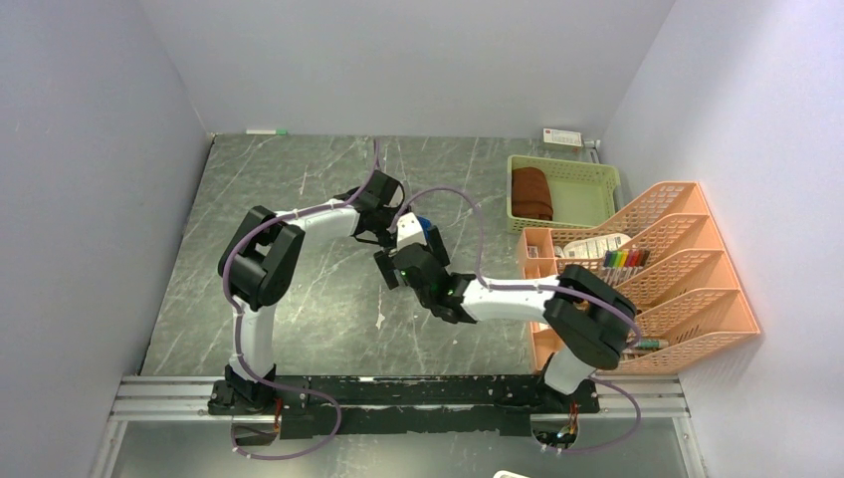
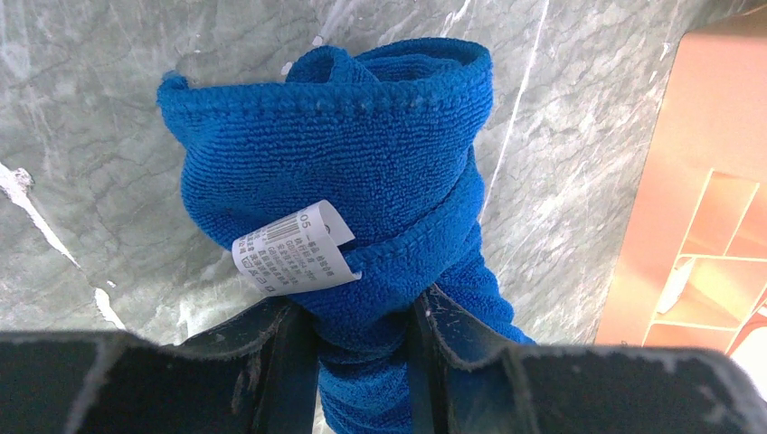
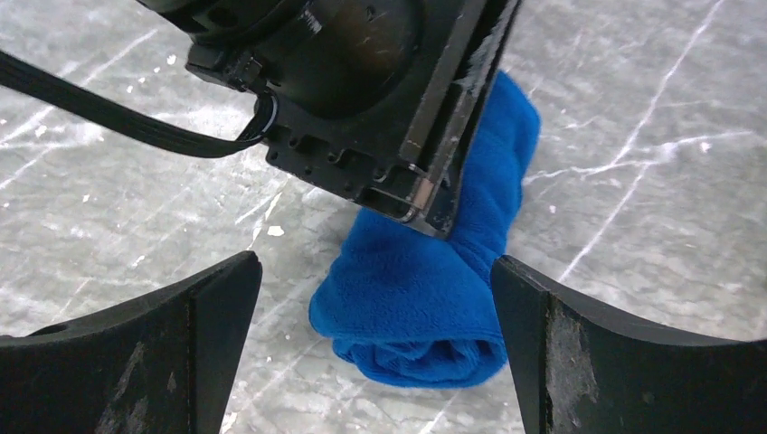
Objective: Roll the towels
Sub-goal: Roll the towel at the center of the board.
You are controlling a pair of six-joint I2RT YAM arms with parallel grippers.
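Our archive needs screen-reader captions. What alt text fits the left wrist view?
A rolled blue towel is clamped in the left gripper, with a white barcode label sticking out of its side. A grey marbled table lies behind, with an orange rack at the right edge.

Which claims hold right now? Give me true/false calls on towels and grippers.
1. The left gripper is shut on the blue towel. True.
2. The right gripper is clamped on it too. False: its jaws stand wide open.
3. The brown towel lies in the green basket. True.
4. The blue towel is spread out flat. False: it is bunched into a roll.
5. A white label hangs from the blue towel. True.
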